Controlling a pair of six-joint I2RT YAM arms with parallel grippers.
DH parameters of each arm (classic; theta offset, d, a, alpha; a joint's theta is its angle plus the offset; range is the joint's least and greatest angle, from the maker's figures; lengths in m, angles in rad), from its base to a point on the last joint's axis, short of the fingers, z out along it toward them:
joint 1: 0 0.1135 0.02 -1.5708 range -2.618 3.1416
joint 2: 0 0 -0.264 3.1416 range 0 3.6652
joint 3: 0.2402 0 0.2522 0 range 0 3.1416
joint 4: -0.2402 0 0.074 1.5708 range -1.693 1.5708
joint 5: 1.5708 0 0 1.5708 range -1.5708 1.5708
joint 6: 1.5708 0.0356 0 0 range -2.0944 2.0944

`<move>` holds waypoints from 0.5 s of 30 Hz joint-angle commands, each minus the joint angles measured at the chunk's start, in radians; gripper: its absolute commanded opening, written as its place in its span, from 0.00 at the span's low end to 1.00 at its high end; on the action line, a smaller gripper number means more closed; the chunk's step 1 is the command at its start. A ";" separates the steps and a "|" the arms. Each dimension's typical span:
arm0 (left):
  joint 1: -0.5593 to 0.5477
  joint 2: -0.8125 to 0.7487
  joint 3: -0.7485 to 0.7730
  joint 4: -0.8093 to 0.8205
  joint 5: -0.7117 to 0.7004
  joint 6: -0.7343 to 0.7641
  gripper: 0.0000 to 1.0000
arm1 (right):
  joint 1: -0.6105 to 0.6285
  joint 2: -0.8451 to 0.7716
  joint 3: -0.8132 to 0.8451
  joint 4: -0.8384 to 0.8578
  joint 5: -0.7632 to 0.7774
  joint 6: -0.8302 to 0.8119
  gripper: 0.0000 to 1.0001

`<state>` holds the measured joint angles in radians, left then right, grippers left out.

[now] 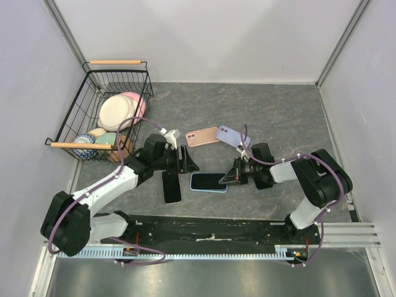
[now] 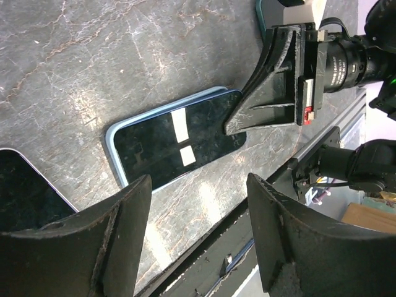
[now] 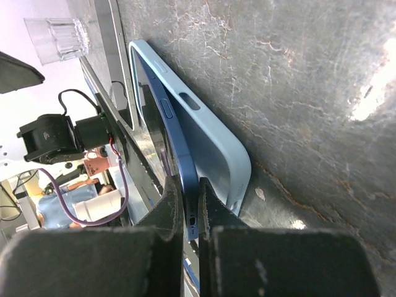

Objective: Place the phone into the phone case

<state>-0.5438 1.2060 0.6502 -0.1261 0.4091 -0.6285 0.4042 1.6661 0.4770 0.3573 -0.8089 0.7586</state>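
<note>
A blue phone (image 1: 207, 181) with a dark screen lies partly in a light blue case (image 1: 208, 190) on the table's middle front. My right gripper (image 1: 224, 180) is shut on the phone's right end. In the right wrist view my gripper (image 3: 189, 184) pinches the phone's edge (image 3: 180, 162), which is lifted off the case (image 3: 213, 151) at this end. My left gripper (image 1: 187, 162) is open and empty just behind the phone's left end. In the left wrist view its fingers (image 2: 127, 238) straddle bare table near the phone (image 2: 176, 139).
A second black phone (image 1: 171, 186) lies left of the case, also in the left wrist view (image 2: 25, 192). A pink case (image 1: 202, 136) and a purple phone (image 1: 232, 136) lie behind. A wire basket (image 1: 105, 99) of dishes stands at the back left.
</note>
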 commanded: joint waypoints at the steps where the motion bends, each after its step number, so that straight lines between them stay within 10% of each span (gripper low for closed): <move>1: -0.030 -0.020 0.037 -0.021 -0.035 -0.011 0.69 | 0.084 0.090 0.001 -0.168 0.342 -0.125 0.00; 8: -0.108 0.079 0.072 -0.009 -0.079 -0.017 0.58 | 0.127 0.148 0.026 -0.207 0.412 -0.153 0.02; 15: -0.159 0.255 0.115 0.066 -0.044 -0.033 0.12 | 0.163 0.153 0.058 -0.262 0.470 -0.162 0.10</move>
<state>-0.6838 1.3872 0.7177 -0.1253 0.3454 -0.6437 0.4706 1.7363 0.5571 0.3134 -0.7647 0.7280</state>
